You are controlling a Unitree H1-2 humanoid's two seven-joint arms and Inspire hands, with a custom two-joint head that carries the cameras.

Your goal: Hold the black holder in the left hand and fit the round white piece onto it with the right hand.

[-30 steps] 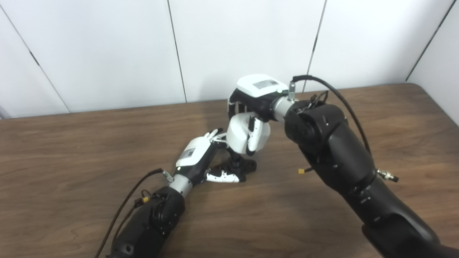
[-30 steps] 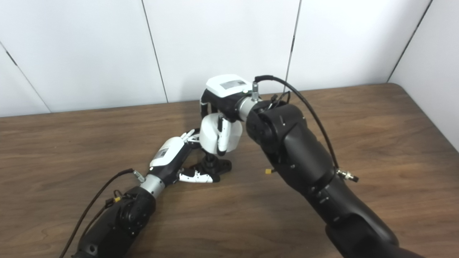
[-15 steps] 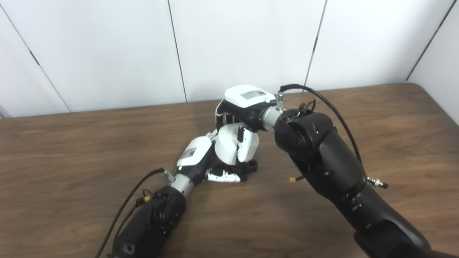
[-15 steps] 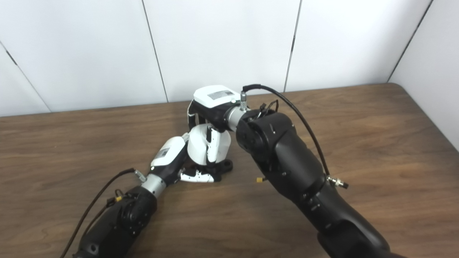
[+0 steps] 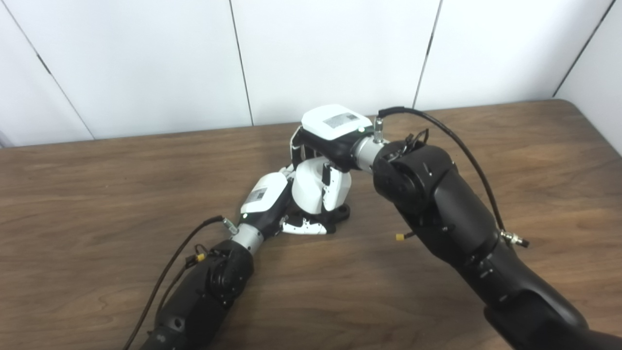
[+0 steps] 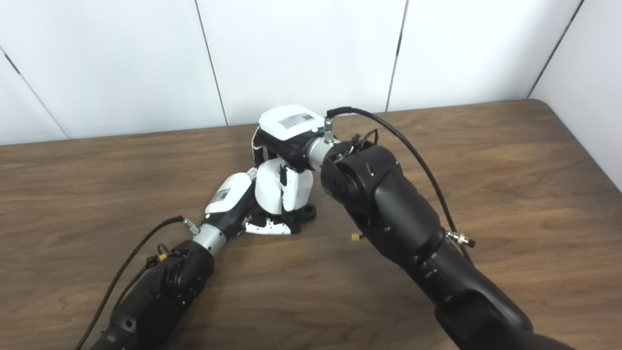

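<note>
Two hands meet mid-table; left hand (image 5: 265, 201) grips black holder (image 5: 335, 216) resting on table (image 5: 97, 194); right hand (image 5: 333, 131) clasps round white piece (image 5: 311, 187) atop it; tilted seating could jam or tip the holder.

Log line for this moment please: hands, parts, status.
left hand: shut on black holder | right hand: shut on round white piece, over holder | seating: cannot tell
</note>
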